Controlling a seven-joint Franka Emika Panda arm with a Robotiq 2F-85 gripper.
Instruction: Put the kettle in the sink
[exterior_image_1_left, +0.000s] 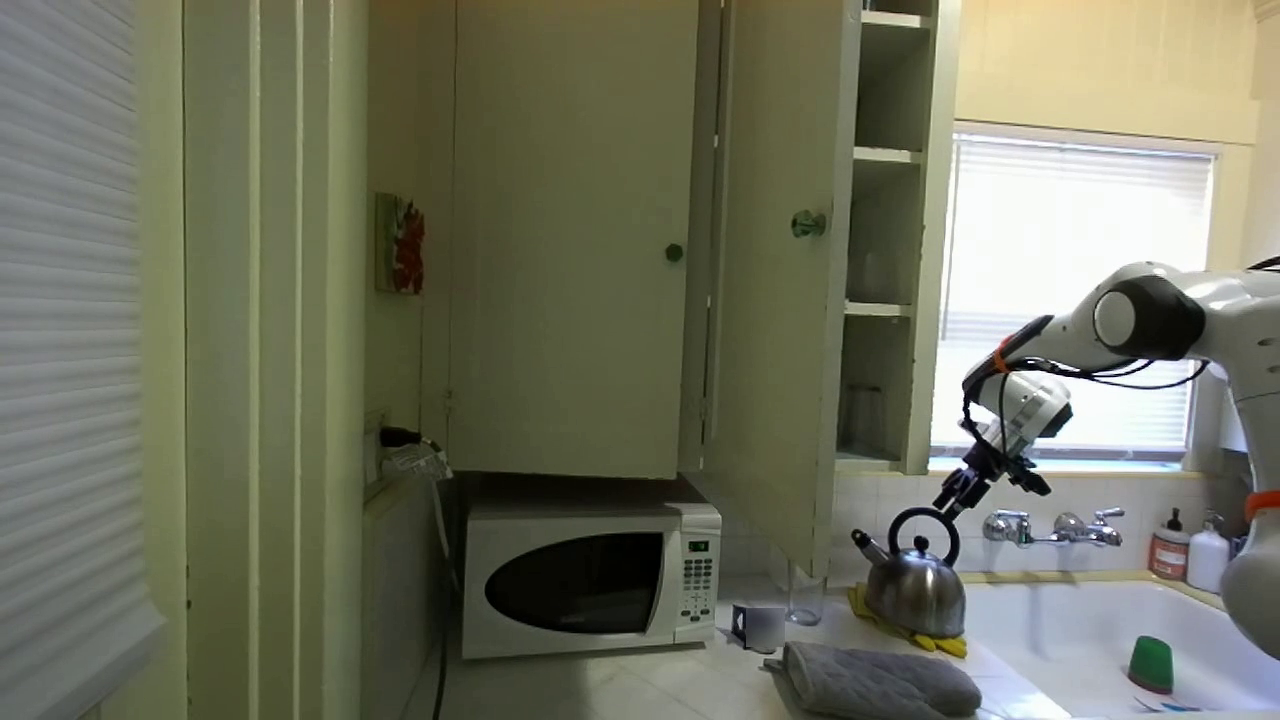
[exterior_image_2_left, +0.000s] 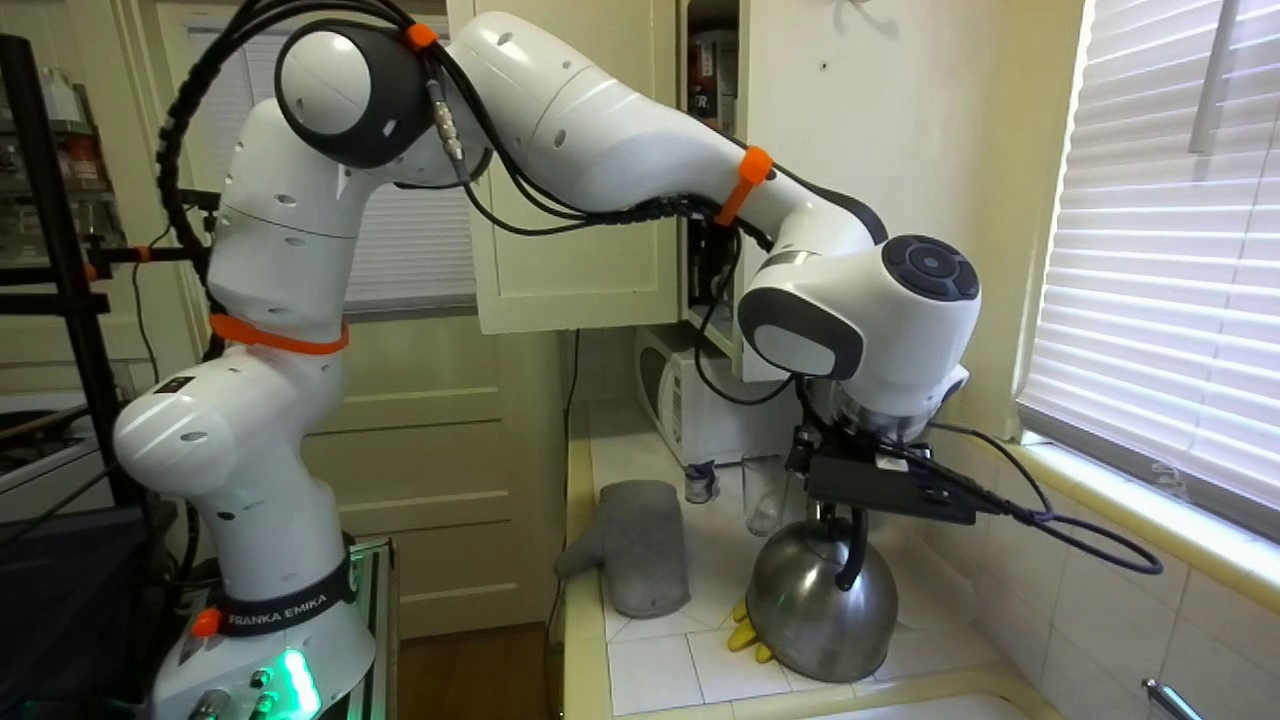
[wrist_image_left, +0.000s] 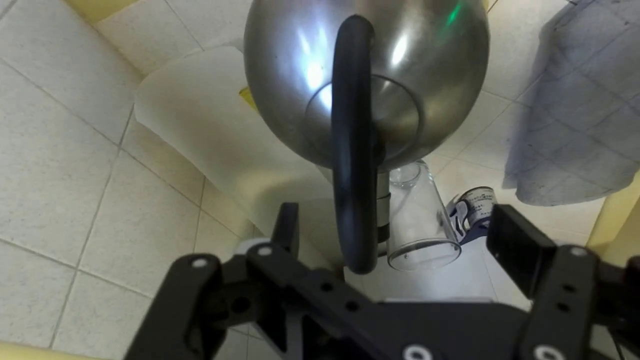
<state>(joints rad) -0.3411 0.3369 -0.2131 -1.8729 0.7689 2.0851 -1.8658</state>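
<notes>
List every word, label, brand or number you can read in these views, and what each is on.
"FRANKA EMIKA": on the black band around the arm's base.
Too small or blurred to read:
Microwave display: green figures.
Microwave buttons: markings.
Microwave door: small mark near its lower edge.
Pump bottle: label.
Small container: print.
Cupboard package: lettering, partly hidden.
Arm sticker: markings.
</notes>
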